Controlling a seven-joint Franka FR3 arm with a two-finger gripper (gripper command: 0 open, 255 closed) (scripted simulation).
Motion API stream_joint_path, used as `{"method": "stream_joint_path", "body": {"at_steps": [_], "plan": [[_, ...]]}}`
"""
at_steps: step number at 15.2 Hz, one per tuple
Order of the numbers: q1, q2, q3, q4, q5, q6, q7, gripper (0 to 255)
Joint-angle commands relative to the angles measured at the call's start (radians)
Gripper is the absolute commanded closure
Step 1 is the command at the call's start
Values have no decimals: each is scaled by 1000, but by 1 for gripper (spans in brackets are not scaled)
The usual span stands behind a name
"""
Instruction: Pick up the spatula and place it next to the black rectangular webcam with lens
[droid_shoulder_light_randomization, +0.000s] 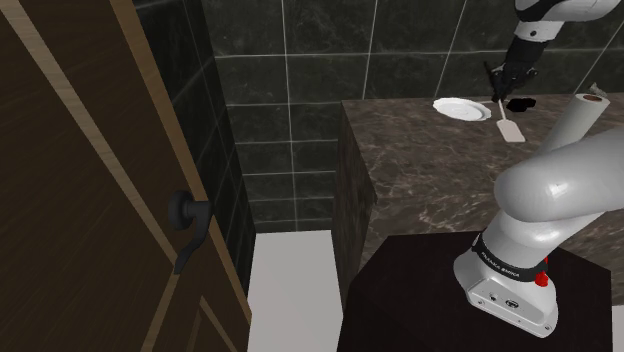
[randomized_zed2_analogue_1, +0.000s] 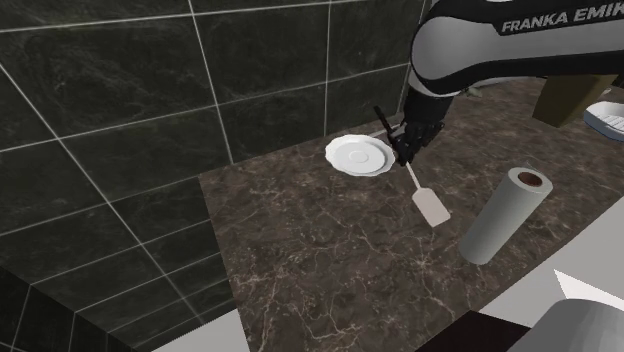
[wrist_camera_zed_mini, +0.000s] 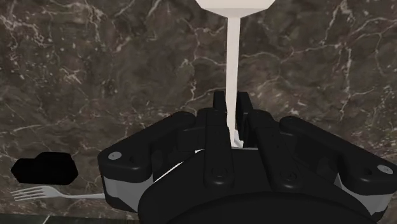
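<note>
My gripper (wrist_camera_zed_mini: 230, 98) is clamped on the handle of the white spatula (wrist_camera_zed_mini: 233, 57). In the second exterior view, a plate (randomized_zed2_analogue_1: 358, 156) sits at my gripper's nine o'clock and a paper roll (randomized_zed2_analogue_1: 505, 215) at four. The black webcam (wrist_camera_zed_mini: 44, 168) lies beside a fork (wrist_camera_zed_mini: 38, 193).

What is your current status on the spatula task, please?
Gripper shut on spatula handle. Black webcam on counter, apart from spatula. Beside webcam a fork; white plate close by.
</note>
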Motion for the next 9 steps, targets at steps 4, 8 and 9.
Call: {"method": "stream_joint_path", "body": {"at_steps": [4, 8, 9], "plan": [[-4, 94, -121, 99, 4, 14, -139, 255], [13, 196, -230, 200, 42, 24, -262, 255], [19, 226, -259, 227, 58, 27, -296, 255]]}}
